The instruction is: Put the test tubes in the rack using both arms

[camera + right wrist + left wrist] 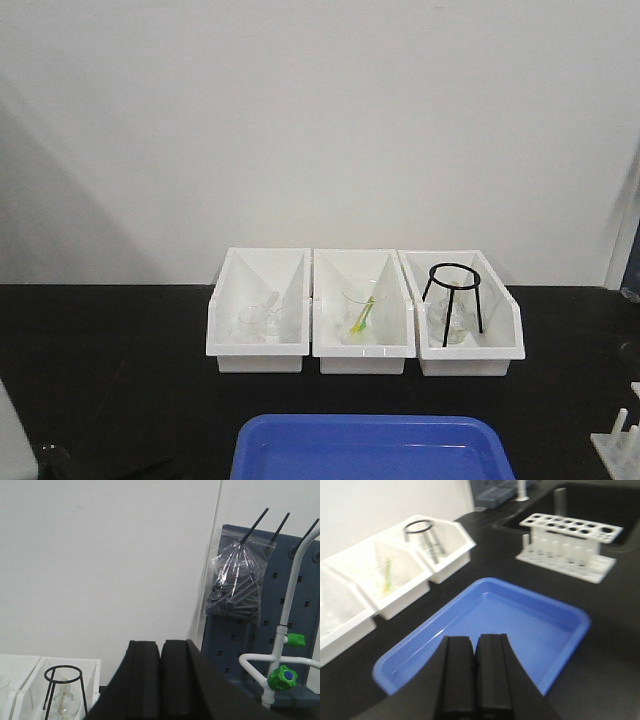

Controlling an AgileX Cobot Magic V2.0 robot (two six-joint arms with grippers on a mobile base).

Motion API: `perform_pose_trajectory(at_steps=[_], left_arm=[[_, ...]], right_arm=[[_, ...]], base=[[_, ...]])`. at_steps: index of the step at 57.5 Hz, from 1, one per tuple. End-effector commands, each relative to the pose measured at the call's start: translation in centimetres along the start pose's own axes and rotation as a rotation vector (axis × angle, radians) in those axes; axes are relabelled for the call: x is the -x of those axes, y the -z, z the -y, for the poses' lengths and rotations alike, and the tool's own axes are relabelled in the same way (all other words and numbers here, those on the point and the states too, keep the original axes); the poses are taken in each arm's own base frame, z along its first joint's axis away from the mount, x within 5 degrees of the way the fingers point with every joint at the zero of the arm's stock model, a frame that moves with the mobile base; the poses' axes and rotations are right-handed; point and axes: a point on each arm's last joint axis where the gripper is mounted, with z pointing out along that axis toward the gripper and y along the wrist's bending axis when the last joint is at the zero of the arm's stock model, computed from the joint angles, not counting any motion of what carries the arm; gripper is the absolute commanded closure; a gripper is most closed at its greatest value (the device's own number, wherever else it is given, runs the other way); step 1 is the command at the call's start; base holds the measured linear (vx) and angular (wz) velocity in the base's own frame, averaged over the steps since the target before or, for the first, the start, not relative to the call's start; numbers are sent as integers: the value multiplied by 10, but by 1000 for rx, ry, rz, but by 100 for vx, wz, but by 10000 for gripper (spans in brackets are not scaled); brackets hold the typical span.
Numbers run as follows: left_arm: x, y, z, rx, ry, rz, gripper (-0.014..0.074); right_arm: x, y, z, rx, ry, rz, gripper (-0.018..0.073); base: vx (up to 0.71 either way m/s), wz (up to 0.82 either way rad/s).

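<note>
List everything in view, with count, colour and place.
bins: three, white, in a row at the back of the table
tripod stand: one, black, in the right bin
tray: one, blue, front of the table
rack: one, white, right of the tray
bag of dark parts: one, clear, hanging on the blue pegboard
left pincer: black, shut, left of the tray
right pincer: black, shut, raised

The left gripper (pixel 474 672) is keeping its black fingers pressed together. The right gripper (pixel 161 677) is doing the same, holding nothing.
</note>
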Motion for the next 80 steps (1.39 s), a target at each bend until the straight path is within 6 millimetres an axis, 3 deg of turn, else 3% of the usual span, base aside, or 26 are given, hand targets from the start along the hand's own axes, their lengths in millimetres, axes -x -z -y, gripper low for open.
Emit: perform_pose_trajectory(at_steps=[1, 27, 52, 80], left_arm=[[3, 6, -11, 80, 22, 217, 617], [-134, 63, -22, 357, 200, 344, 617], [-148, 93, -19, 552, 101, 356, 617], [-151, 92, -20, 581, 75, 308, 617]], right_arm=[[15, -1, 0, 14, 1, 82, 566], [15, -1, 0, 14, 1, 82, 566], [15, -1, 0, 14, 1, 81, 566], [15, -1, 0, 14, 2, 79, 566]], base=[[0, 0], [0, 0], [0, 0], [0, 0]])
